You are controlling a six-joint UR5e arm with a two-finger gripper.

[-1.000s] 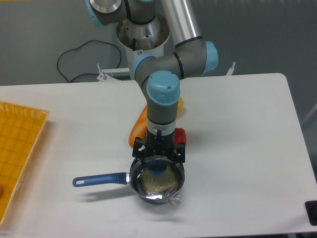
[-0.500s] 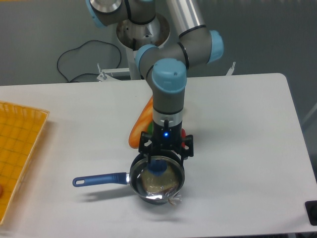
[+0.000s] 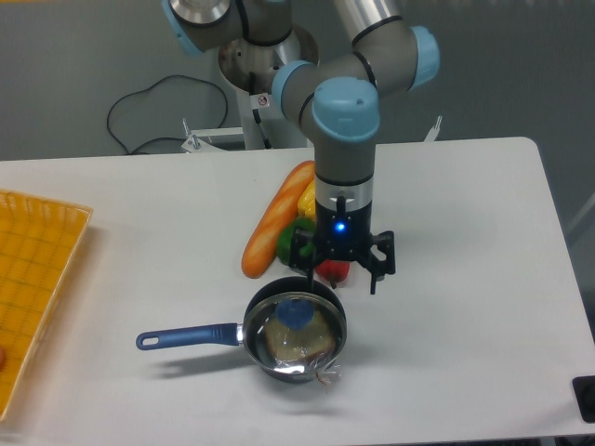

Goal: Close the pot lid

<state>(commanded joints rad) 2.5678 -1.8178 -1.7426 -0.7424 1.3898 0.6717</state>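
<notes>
— What is seen first?

— Grey wall is seen at the back; a big white table (image 3: 446,279) is spread in front of it; a black cable (image 3: 139,116) is looped on the floor behind the table.

— And the robot?

— A grey arm with light blue caps (image 3: 346,111) is bent down over the middle of the table; a small blue light is lit near its lower end.

— What is seen at the side?

— A yellow tray (image 3: 37,279) is laid at the left edge of the table, well apart from everything else.

— What is by the arm?

— A long orange toy bread (image 3: 274,223) is laid slanted behind the pot; some green and red toy food (image 3: 332,270) is partly hidden behind the arm.

— Where is the pot?

— The pot (image 3: 279,358) is set near the front of the table; its blue handle is pointed left.

— And the lid?

— The lid (image 3: 296,325) is placed on top of the pot; its blue knob is seen in the middle.

— What about the gripper?

— The gripper (image 3: 337,269) is held just above and behind the pot, a bit to the right; its fingers are spread apart and nothing is gripped.
</notes>
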